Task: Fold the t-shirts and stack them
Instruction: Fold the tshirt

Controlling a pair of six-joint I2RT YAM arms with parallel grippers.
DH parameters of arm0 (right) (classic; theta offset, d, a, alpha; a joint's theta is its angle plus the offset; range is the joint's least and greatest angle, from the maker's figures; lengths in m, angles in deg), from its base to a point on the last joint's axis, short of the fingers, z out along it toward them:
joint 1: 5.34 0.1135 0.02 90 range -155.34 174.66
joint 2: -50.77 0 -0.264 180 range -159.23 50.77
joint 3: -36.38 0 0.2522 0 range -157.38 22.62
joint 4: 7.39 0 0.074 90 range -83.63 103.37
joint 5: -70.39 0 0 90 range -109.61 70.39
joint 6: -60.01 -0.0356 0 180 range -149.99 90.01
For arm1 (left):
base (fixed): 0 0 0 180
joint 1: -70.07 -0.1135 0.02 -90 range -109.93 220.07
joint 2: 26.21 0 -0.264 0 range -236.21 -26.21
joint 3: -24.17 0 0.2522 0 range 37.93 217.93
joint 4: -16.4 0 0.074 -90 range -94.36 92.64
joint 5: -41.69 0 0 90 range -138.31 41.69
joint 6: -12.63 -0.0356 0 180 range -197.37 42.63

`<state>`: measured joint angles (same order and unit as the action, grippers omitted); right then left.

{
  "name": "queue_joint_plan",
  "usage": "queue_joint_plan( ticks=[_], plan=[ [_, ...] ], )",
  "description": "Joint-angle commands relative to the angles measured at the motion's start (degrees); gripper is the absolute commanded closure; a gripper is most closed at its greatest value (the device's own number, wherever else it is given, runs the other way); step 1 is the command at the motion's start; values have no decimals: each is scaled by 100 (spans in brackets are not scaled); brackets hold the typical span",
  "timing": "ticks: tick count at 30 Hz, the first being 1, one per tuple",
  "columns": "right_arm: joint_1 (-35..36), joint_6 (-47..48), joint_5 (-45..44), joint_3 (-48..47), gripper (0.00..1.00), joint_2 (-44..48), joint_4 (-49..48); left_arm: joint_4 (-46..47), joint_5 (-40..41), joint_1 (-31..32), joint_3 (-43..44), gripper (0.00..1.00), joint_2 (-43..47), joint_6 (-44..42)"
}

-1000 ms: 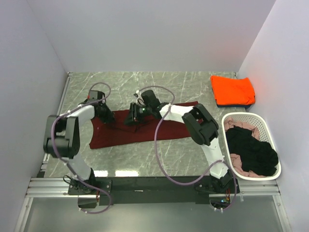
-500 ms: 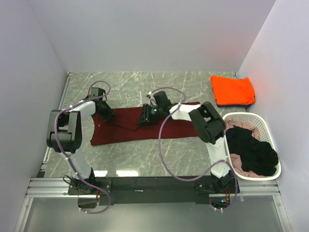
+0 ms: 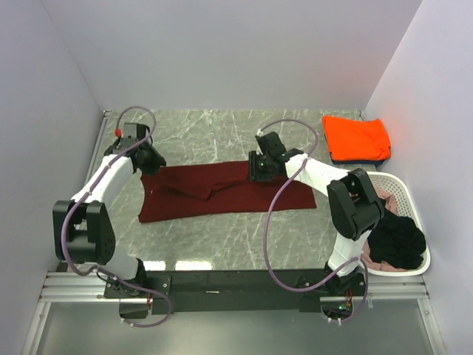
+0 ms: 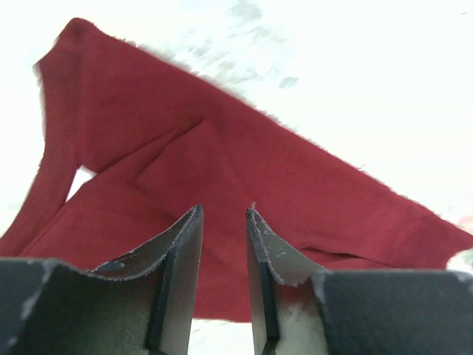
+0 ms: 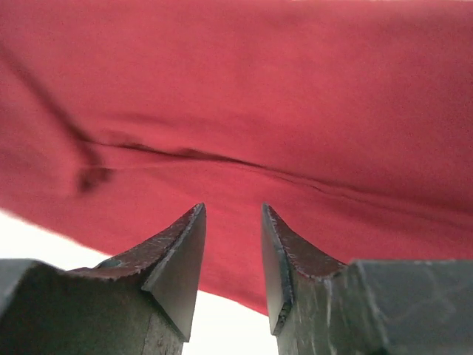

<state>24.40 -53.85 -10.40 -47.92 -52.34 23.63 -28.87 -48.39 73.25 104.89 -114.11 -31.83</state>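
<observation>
A dark maroon t-shirt (image 3: 222, 192) lies stretched out as a long band across the middle of the table. My left gripper (image 3: 153, 160) hovers at its far left corner, open and holding nothing. In the left wrist view the fingers (image 4: 223, 214) stand apart with the maroon cloth (image 4: 244, 148) spread beyond them. My right gripper (image 3: 253, 168) is open over the far edge of the shirt, right of its middle. Between its tips (image 5: 233, 211) there is only a view of the cloth (image 5: 244, 89) below. A folded orange t-shirt (image 3: 356, 137) rests on a dark blue one (image 3: 353, 160) at the back right.
A white perforated basket (image 3: 403, 194) stands at the right edge with a black t-shirt (image 3: 395, 237) and some pale pink cloth (image 3: 368, 257) in it. The right arm's elbow leans over the basket's far-left rim. Walls close in the table on three sides.
Both grippers have moved apart along the shirt, the left to the far left corner and the right toward the right. The left gripper has opened. The shirt now lies longer and flatter.
</observation>
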Motion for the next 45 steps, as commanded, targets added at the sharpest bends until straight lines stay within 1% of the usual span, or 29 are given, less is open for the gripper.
queue_joint_plan(
  ticks=[1, 7, 11, 14, 16, 17, 18, 19, 20, 21, 23, 24, 25, 27, 29, 30, 31, 32, 34, 36, 38, 39, 40, 42, 45],
  plan=[
    [15, 233, -904, 216, 56, 142, 735, -400, 315, -2, -613, 65, 97, 139],
    [24, 215, -912, 462, 55, 10, 1034, -198, 377, -10, -1185, 67, -139, 210],
    [111, 250, -912, 752, 54, -51, 1078, -145, 482, -19, -1185, 69, -578, 184],
    [234, 285, -912, 858, 54, -104, 1235, -163, 579, -45, -975, 71, -981, 122],
    [453, 242, -817, 919, 54, -113, 1306, -233, 667, -89, -633, 73, -1220, -1],
    [541, 215, -737, 998, 54, -130, 1394, -346, 702, -124, -484, 73, -1482, -36],
    [768, 189, -650, 1051, 54, -148, 1429, -391, 737, -142, -325, 74, -1606, -89],
    [892, 119, -544, 1156, 54, -139, 1464, -435, 859, -151, 7, 74, -1738, -193],
    [1015, 83, -195, 1209, 54, -174, 1491, -487, 921, -160, 193, 74, -1983, -264],
    [1165, 57, 17, 1253, 54, -183, 1500, -549, 983, -160, 569, 74, -2099, -413],
    [1639, -66, 692, 1367, 54, -270, 1517, -619, 1106, -160, 975, 72, -2528, -607],
    [1815, -110, 913, 1385, 54, -288, 1518, -681, 1132, -160, 1395, 72, -2661, -799],
    [2217, -215, 1064, 1324, 54, -315, 1526, -690, 1133, -160, 1599, 70, -2793, -897],
    [2614, -321, 1397, 1114, 54, -429, 1553, -699, 1071, -151, 2160, 68, -3197, -1125],
    [3202, -322, 1644, 535, 54, -726, 1675, -664, 975, -142, 2505, 66, -3574, -1240],
    [3388, -313, 1758, 281, 54, -850, 1737, -646, 940, -142, 2828, 65, -3698, -1362],
    [3529, -321, 1785, -201, 54, -1095, 1816, -672, 904, -125, 3005, 64, -3830, -1416],
    [3730, -321, 1864, -414, 54, -1210, 1808, -673, 843, -116, 3373, 63, -4075, -1555],
    [3855, -313, 1908, -923, 54, -1413, 1764, -655, 781, -64, 3691, 62, -4314, -1697],
    [3899, -295, 1821, -1154, 54, -1668, 1711, -568, 694, -2, 4068, 60, -4621, -1828],
    [3899, -208, 1585, -1487, 54, -1783, 1868, -471, 580, 103, 4307, 59, -4911, -1917],
    [3899, -94, 1462, -1593, 54, -1765, 1921, -488, 535, 139, 4621, 58, -5008, -1969],
    [3891, -41, 1200, -1707, 54, -1609, 1965, -505, 500, 191, 4790, 52, -5174, -1979],
    [3812, 21, 934, -1735, 54, -1371, 1957, -611, 491, 209, 5245, 47, -5272, -1935],
    [3680, -40, 609, -1577, 53, -756, 1826, -550, 491, 201, 5581, 39, -5220, -1882]
  ],
)
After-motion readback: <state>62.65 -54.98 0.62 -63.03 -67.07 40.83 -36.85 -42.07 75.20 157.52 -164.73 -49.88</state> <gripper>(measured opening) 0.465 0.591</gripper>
